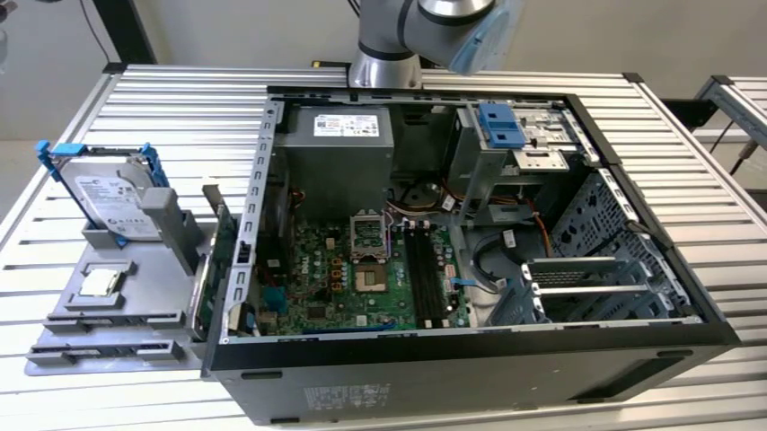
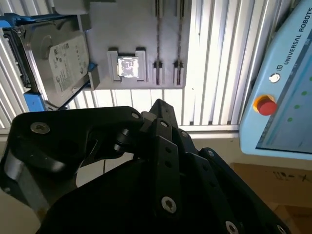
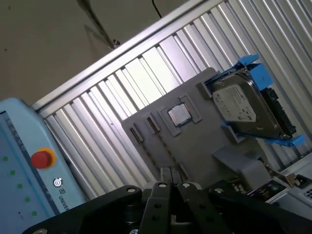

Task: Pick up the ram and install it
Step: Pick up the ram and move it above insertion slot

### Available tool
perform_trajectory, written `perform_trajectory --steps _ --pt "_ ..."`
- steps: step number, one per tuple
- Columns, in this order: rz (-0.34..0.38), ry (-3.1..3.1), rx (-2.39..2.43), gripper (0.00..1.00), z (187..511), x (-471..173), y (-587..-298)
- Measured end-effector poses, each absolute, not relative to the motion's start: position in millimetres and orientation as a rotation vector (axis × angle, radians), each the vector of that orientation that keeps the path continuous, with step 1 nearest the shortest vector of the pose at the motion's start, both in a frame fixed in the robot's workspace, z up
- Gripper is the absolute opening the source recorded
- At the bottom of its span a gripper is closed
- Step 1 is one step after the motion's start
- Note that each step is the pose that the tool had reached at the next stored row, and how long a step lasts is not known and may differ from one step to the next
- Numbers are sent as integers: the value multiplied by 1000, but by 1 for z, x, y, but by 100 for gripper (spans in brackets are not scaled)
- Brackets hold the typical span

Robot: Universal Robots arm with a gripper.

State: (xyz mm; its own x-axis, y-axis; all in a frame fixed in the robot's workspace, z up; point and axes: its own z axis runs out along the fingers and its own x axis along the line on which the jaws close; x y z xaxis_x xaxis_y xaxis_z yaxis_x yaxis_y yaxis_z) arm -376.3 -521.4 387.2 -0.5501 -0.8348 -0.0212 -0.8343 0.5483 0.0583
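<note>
Gripper: the gripper (image 3: 169, 195) hangs high over the gray tray (image 3: 195, 146), looking down on it; it is closed
Ram: I cannot pick the ram out for certain; two narrow grooves (image 2: 158, 34) beside the square chip (image 2: 127, 67) carry thin dark lines, and one could be the stick standing on edge
Step in hand: by my reading this is the reach for the pick-up, grasp not yet made
Doing it well: I judge it wants a straight drop in line with the groove, a grip on the stick's flat faces near its middle, and a plumb lift so nothing jams
Watch out: the hard drive (image 2: 58, 63) stands tall in its blue bracket on the same tray, well apart from the grooves but higher than they are; best kept clear of
Case: the computer case (image 1: 480, 359) lies open, just beside the tray on the exterior view's right, long black slots (image 1: 419, 260) showing on the green board inside
Surface: a ribbed metal table (image 1: 180, 99), pale and bright, carries tray and case alike
Room: a plain pale wall behind, a second ribbed table (image 1: 737, 90) at the exterior view's right, and a pale blue control box (image 2: 265, 105) with a red button past the table's edge in both wrist views
</note>
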Motion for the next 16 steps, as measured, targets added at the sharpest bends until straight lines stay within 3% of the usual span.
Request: perform_trajectory --steps 16 --pt "-95 -2650 1660 0 387 -376 -521"
